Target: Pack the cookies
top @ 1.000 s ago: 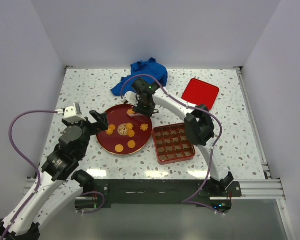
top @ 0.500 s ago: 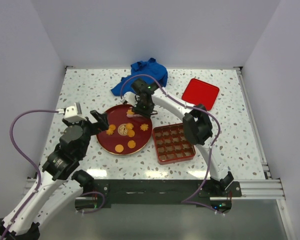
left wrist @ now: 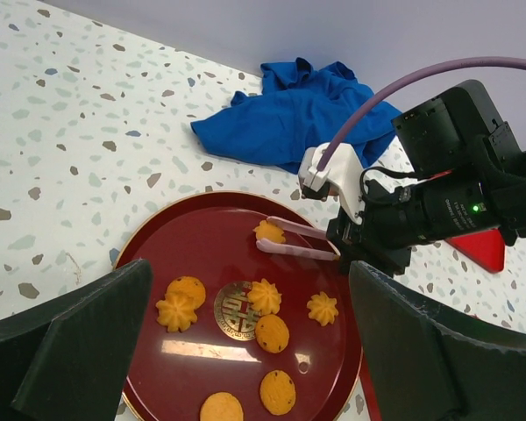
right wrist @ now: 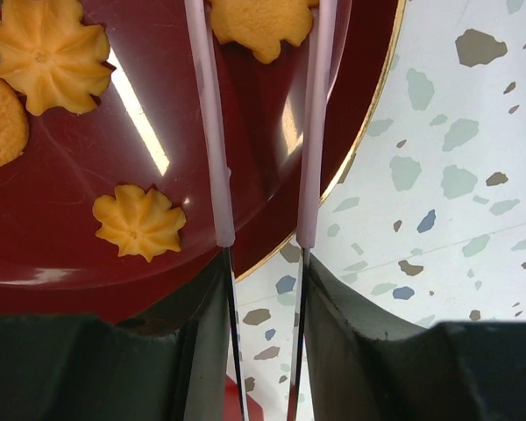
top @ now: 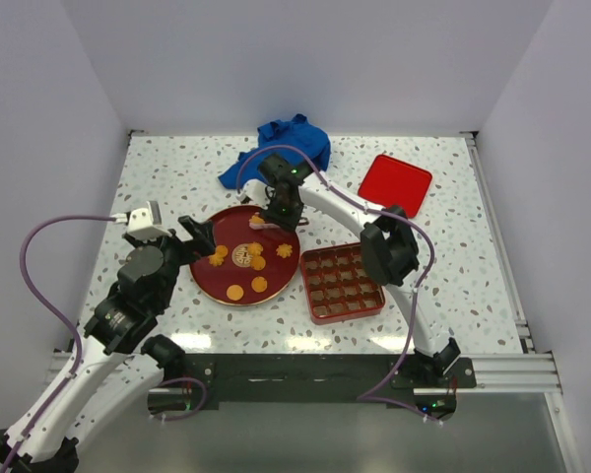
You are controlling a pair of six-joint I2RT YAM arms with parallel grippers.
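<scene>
The step in hand is the pick-up of one cookie. The right hand [left wrist: 271,234] reaches over the far rim of the dark red plate [top: 209,281], which lies near the middle of the surface, a little toward its left edge. Its two long thin fingers [right wrist: 209,132] stand on either side of a flower-shaped cookie [right wrist: 261,24]. They seem to touch both of its sides, but I cannot tell whether it is already clamped. This cookie rests on the plate and is not lifted.

The other cookies [left wrist: 272,333] lie spread over the plate around the gold emblem [left wrist: 237,309]. The left hand [left wrist: 245,298] hovers over the near-left rim of the plate with its fingers wide apart and holds nothing.

The compartment tray [top: 342,284] sits just beside the plate, toward the right edge of the surface. From above I see no cookie in it, so the packing is probably only beginning.

The grip has to stay gentle and firm, because the cookie looks brittle. Next comes a straight lift and a carry to a free compartment.
</scene>
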